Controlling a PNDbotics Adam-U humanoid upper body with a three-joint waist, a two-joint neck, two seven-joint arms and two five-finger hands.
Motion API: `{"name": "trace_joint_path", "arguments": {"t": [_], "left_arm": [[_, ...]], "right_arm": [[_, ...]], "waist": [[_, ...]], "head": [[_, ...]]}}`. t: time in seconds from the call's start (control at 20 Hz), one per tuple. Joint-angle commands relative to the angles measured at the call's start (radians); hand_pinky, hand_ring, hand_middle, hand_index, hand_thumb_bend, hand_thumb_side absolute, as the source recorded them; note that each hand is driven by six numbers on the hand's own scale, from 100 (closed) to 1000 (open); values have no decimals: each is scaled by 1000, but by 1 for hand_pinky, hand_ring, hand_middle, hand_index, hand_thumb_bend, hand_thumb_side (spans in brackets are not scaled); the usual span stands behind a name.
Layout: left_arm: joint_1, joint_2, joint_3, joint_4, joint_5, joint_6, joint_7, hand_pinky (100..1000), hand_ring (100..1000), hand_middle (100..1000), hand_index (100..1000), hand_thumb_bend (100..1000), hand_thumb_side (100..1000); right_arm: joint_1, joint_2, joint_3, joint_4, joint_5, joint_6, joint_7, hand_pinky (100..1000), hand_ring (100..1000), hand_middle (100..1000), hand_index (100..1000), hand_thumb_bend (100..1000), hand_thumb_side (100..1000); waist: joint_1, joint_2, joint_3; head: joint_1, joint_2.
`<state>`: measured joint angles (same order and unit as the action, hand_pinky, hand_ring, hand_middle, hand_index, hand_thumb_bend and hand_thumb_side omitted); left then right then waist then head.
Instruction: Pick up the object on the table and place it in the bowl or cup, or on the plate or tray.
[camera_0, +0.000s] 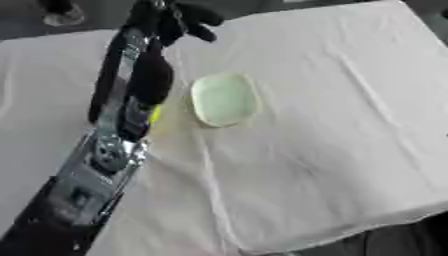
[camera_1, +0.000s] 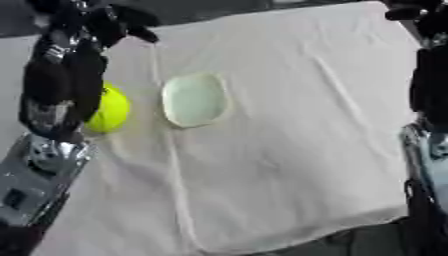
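One round yellow-green ball (camera_1: 109, 111) lay beside the pale green oval plate (camera_1: 194, 100); likely light and prone to rolling, best cupped around its middle. Left hand (camera_1: 122, 22) hovered open, empty; right hand's (camera_1: 416, 10) fingers couldn't be told.

Black arms (camera_0: 140, 75) (silver metal joints), black robot hand (camera_0: 179, 20).

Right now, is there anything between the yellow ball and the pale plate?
Nothing but bare white cloth. In the right eye view the ball lies just left of the plate, half behind the left arm.
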<state>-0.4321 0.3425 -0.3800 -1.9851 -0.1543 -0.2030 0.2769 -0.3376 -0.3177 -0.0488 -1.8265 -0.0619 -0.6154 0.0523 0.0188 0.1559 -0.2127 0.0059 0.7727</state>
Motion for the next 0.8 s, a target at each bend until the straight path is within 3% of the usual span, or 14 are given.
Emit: {"name": "trace_joint_path", "arguments": {"t": [0.05,0.8], "left_arm": [[-17,9,9,-15,-7,0,-4,573,682,900,891,589,1000],[21,53,73,-15,-64,-24,37,581,680,918,888,585,1000]], "right_arm": [[-16,-25,-1,-14,4,2,0,629,725,790,946,100,1000],[17,-40,-47,-53,37,-2,-60,646,745,791,934,100,1000]], "waist": [[-4,-9,5],[-16,-21,78]], "head": [[14,-3],[17,-3]]}}
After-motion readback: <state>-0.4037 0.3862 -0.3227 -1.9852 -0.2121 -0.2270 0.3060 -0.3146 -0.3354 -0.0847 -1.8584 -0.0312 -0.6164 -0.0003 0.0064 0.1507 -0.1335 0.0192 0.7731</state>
